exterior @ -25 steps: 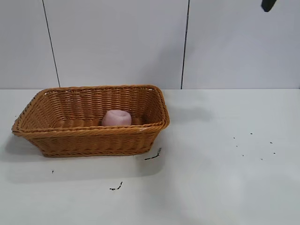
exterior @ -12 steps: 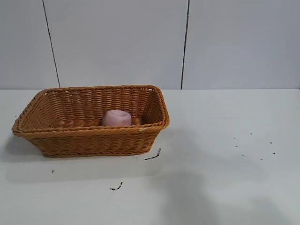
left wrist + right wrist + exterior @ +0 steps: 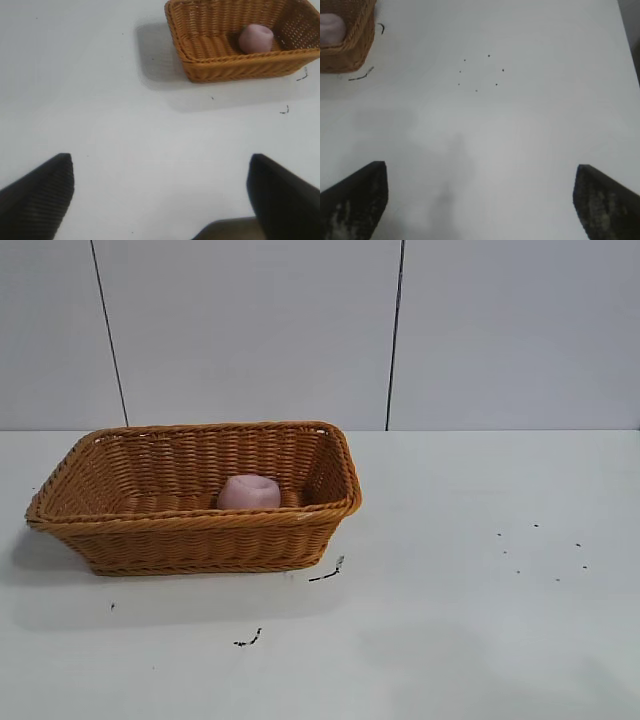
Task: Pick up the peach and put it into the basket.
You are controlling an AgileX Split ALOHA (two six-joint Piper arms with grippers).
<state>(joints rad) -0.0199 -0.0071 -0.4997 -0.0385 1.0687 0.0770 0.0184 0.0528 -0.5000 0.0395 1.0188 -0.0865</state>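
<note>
The pale pink peach [image 3: 249, 492] lies inside the orange-brown wicker basket [image 3: 190, 530], near its front right wall, on the left of the table. It also shows in the left wrist view [image 3: 255, 38] inside the basket [image 3: 225, 62], and at the edge of the right wrist view [image 3: 330, 29] with the basket's corner [image 3: 355, 50]. My left gripper [image 3: 161, 172] is open and empty, high above bare table away from the basket. My right gripper [image 3: 480, 180] is open and empty above bare table to the basket's right. Neither gripper shows in the exterior view.
Small dark scraps lie on the white table in front of the basket [image 3: 327, 572], [image 3: 248, 640]. A scatter of tiny dark specks [image 3: 540, 550] marks the right side. A grey panelled wall stands behind the table.
One second ago a dark part of the right arm showed at the exterior view's top right corner; it has left the view. The peach and basket have not moved.
</note>
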